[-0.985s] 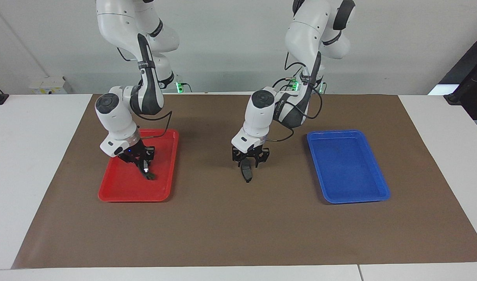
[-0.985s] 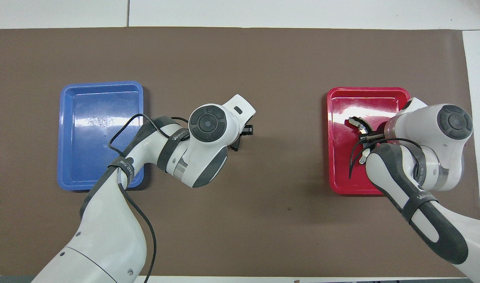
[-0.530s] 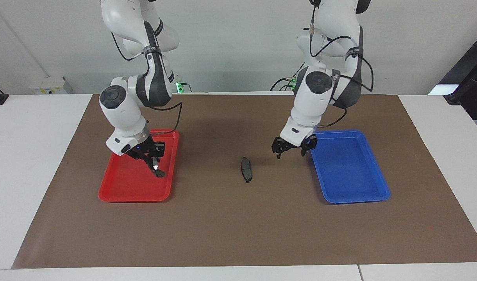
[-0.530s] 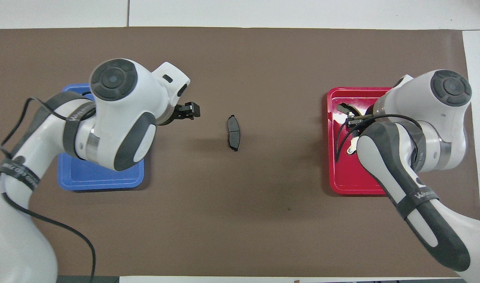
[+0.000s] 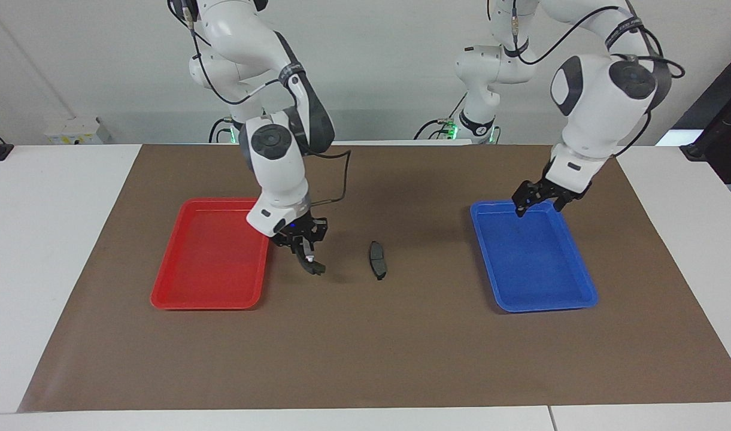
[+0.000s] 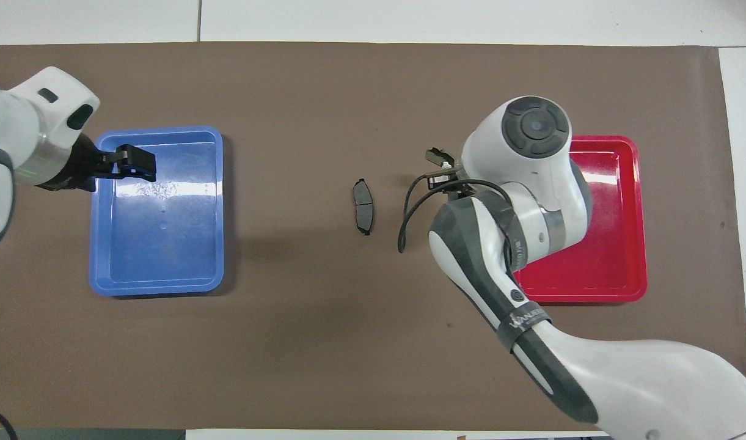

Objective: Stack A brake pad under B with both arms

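The A brake pad [image 5: 377, 259], short and dark grey, lies flat on the brown mat midway between the two trays; it also shows in the overhead view [image 6: 363, 206]. My right gripper [image 5: 303, 246] is shut on B [image 5: 312, 264], the slim dark crescent piece with a silvery strip. It holds B well above the mat between the red tray and the pad, and it shows in the overhead view [image 6: 438, 170] with B [image 6: 437, 157] sticking out. My left gripper [image 5: 540, 202] is open and empty, raised over the blue tray, also in the overhead view [image 6: 135, 165].
The red tray [image 5: 203, 269] toward the right arm's end holds nothing; it shows in the overhead view [image 6: 614, 244]. The blue tray [image 5: 533, 269] toward the left arm's end holds nothing either, also in the overhead view [image 6: 159, 244]. A brown mat [image 5: 365, 347] covers the table.
My left gripper let go of the A pad on the mat and drew back up over the blue tray. My right gripper lifted B out of the red tray and carried it toward the pad.
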You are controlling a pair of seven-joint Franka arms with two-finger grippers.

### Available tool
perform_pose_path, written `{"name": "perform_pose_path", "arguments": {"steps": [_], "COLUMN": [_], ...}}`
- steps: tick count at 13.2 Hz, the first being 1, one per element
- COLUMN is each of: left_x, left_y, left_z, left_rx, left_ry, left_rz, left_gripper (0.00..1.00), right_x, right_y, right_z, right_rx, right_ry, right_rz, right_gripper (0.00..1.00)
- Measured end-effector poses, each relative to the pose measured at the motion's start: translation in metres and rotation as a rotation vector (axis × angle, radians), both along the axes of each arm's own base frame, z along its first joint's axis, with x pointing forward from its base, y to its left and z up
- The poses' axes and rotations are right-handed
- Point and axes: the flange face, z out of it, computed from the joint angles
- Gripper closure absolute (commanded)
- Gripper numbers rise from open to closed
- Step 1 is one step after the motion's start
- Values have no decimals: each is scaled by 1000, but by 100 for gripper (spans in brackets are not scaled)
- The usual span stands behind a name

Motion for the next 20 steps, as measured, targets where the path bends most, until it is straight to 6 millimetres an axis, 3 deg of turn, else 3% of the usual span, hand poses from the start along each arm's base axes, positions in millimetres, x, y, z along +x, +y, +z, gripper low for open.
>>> {"name": "perform_pose_path", "arguments": {"steps": [3,5,8,11,20], "left_x": [-12,-17,-20,-21,-22], "left_y": [14,25,37,37,42], "left_z": [52,67,65,62,61], "left_rx": [2,2,1,2,34], "left_ry": [28,51,86,111,124], "left_rz": [-2,-48,-73,-80,-115], "left_gripper": [1,1,1,0,0], "right_x": [6,7,3,-11,-10], "right_y": [55,68,87,113,114], "right_z": [-19,-30,-42,-53,-69], "right_rx": [-3,-5,2,2,-3], "right_ry": [-9,-12,-31,-34,-34], "right_rz": [-26,-19,7,42,43], "right_gripper": [100,100,100,100,100]}}
